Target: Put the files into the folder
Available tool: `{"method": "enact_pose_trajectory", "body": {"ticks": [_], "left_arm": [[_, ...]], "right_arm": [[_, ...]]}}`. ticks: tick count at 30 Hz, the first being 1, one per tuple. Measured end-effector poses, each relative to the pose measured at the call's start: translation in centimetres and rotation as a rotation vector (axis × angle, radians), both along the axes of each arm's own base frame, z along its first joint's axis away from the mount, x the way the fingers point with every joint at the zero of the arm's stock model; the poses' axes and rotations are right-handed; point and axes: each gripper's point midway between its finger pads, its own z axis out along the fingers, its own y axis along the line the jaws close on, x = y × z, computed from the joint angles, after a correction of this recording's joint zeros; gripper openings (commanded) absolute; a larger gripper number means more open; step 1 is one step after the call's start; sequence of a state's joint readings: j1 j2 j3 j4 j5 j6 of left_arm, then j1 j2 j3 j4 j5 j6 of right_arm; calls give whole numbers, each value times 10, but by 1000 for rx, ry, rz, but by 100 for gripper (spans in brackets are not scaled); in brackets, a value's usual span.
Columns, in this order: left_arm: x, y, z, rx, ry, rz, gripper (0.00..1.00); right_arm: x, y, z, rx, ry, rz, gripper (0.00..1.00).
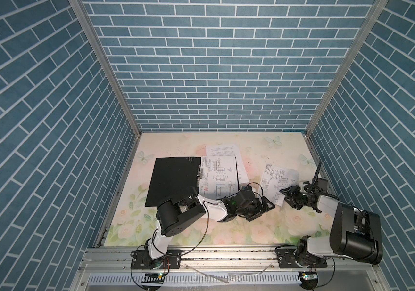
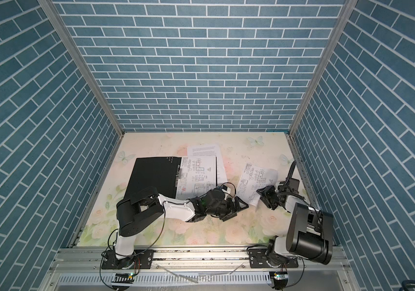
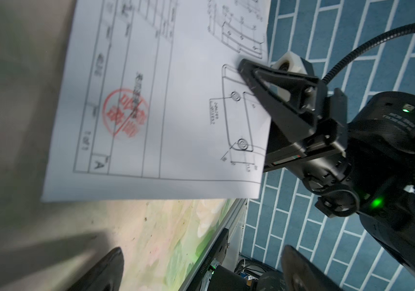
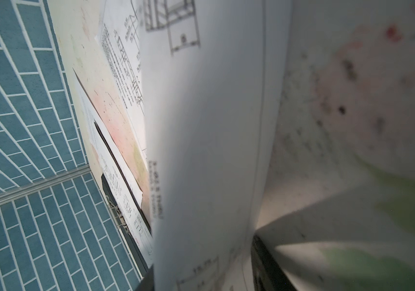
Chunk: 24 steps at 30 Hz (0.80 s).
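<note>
The folder (image 1: 173,179) (image 2: 153,176) lies open at centre left, black inside up, with one drawing file (image 1: 217,176) (image 2: 197,176) on its right half. A text file (image 1: 223,150) pokes out behind it. A second drawing file (image 1: 274,176) (image 2: 253,179) (image 3: 163,100) (image 4: 206,151) lies to the right, with its near edge curled up. My right gripper (image 1: 286,194) (image 2: 262,192) (image 4: 206,274) is part open at that edge. My left gripper (image 1: 269,204) (image 2: 241,204) (image 3: 206,269) hangs open and empty just left of this file's near corner.
The floral table (image 1: 226,226) ends at a metal rail (image 1: 226,252) in front. Blue brick walls enclose the left, back and right sides. The right arm's cable (image 1: 317,171) runs close to the right wall.
</note>
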<state>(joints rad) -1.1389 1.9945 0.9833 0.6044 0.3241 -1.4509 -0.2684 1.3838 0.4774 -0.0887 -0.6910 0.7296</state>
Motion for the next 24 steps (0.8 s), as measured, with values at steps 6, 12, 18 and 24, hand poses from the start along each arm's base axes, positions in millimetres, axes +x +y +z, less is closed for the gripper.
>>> {"method": "enact_pose_trajectory", "body": {"ticks": [6,12,18,24], "left_arm": [[2,-6,2,-40,28,54,90],[13,-17,-8,-64,49,110,86],[23,-20,-8,-72,46,160,84],[33,-28,-2,-93,38,193,74]], "right_arm": [[0,0,-1,-3,0,-3,47],[0,0,-1,1,-6,-12,47],[-1,0,-1,4,-7,-19,47],[-2,0,0,2,-12,-20,47]]}}
